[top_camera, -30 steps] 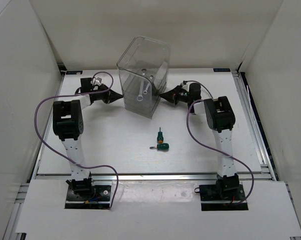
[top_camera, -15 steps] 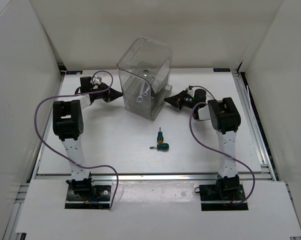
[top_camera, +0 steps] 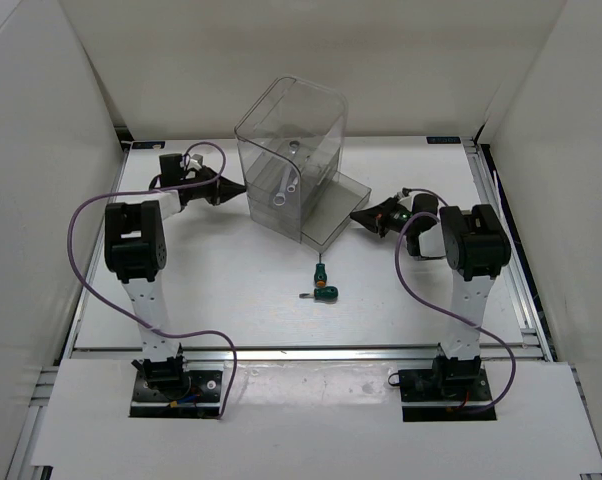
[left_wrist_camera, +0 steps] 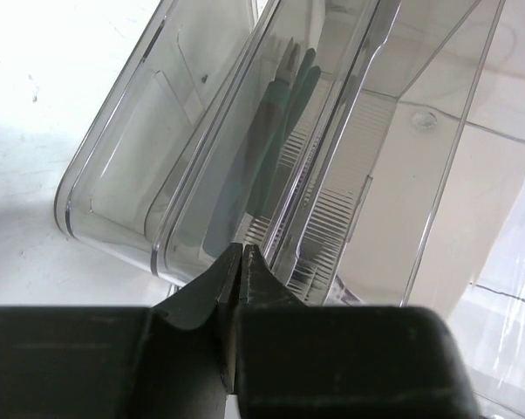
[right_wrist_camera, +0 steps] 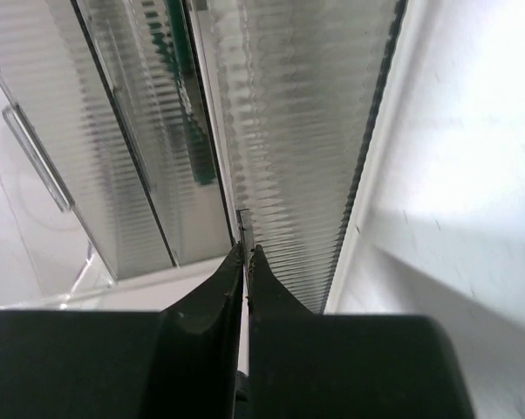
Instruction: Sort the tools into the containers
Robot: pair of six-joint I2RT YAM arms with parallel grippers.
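The bottom drawer (top_camera: pixel 337 205) of the clear organiser (top_camera: pixel 289 130), shut a second ago, now stands well out toward the right and near side. The right gripper (top_camera: pixel 362 216) has drawn back with it, its fingers pinched closed on the thin front lip of the drawer. The left gripper (top_camera: pixel 237 188) has not moved: it sits with fingers pressed together, tip against the organiser's left side, apparently bracing it so that only the drawer slides. This likely means a compartment is now ready to be filled. The two green-handled screwdrivers (top_camera: pixel 322 282) lie loose on the table (top_camera: pixel 211 290), close together and just in front of the open drawer, touched by neither arm. Two silver wrenches (top_camera: pixel 287 184) show through the organiser's wall higher up, and the left wrist view shows dark green handles, probably the pliers (left_wrist_camera: pixel 284 122), inside another drawer. The table is flat, white and matt, with a metal rail (top_camera: pixel 301 353) along its near edge. Plain white walls (top_camera: pixel 41 150) close it in on three sides, and purple cables (top_camera: pixel 81 215) loop off both arms.
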